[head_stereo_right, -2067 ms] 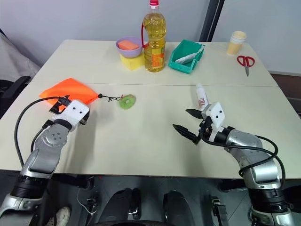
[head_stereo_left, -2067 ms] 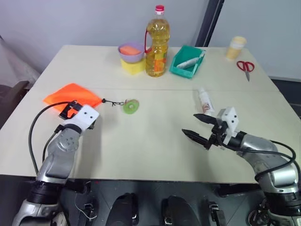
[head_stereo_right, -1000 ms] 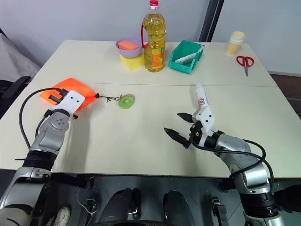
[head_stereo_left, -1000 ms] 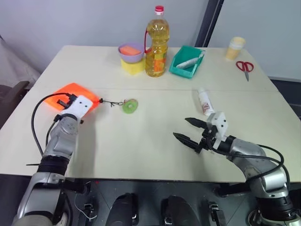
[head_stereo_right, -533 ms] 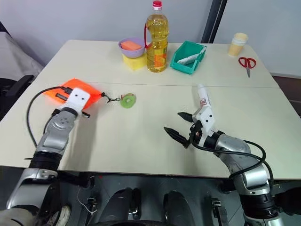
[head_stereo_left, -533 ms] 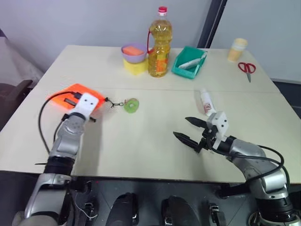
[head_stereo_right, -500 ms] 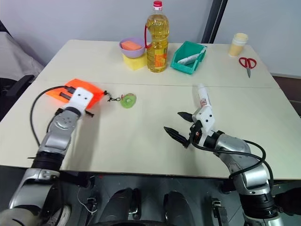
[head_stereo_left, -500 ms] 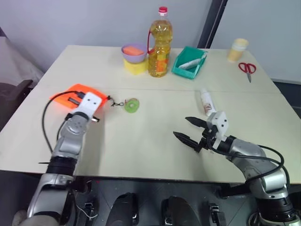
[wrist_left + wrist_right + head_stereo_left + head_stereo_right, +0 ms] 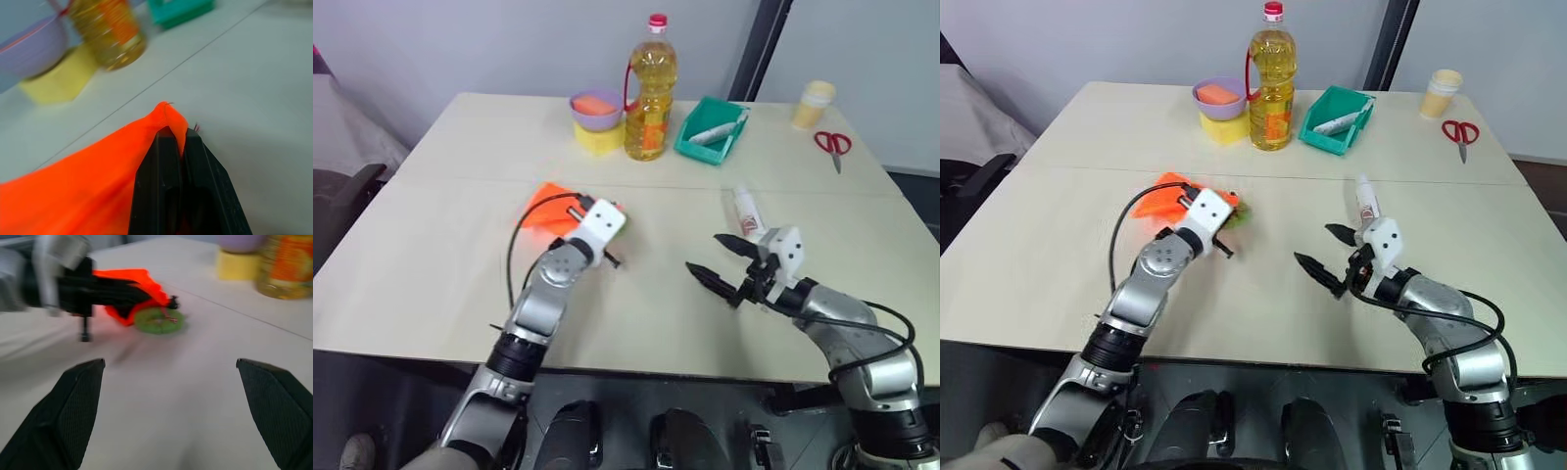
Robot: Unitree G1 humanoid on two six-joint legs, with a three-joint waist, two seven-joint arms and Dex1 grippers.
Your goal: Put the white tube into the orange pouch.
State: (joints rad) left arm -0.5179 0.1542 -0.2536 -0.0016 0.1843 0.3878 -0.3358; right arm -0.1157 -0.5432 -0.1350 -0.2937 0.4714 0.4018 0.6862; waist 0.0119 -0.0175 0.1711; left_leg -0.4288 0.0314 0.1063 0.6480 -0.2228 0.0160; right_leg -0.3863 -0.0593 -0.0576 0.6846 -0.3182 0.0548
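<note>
Step in hand: the left gripper (image 9: 175, 139), clenched on a fold of the orange pouch (image 9: 548, 207), holds it near the middle of the table (image 9: 440, 245), the green disc (image 9: 159, 320) beside it.
Right gripper (image 9: 722, 265): released, jaws wide, empty, hovering low at the near right.
White tube (image 9: 745, 211): lying on the table just beyond the right gripper, untouched.
Next move: likely the right gripper must reach back for the tube, while the pouch's mouth needs opening.
Surface: pale, seamed tabletop; at the far side an oil bottle (image 9: 651, 93), purple bowl (image 9: 594, 110), teal bin (image 9: 710, 132), scissors (image 9: 833, 145).
Room: grey wall behind.
</note>
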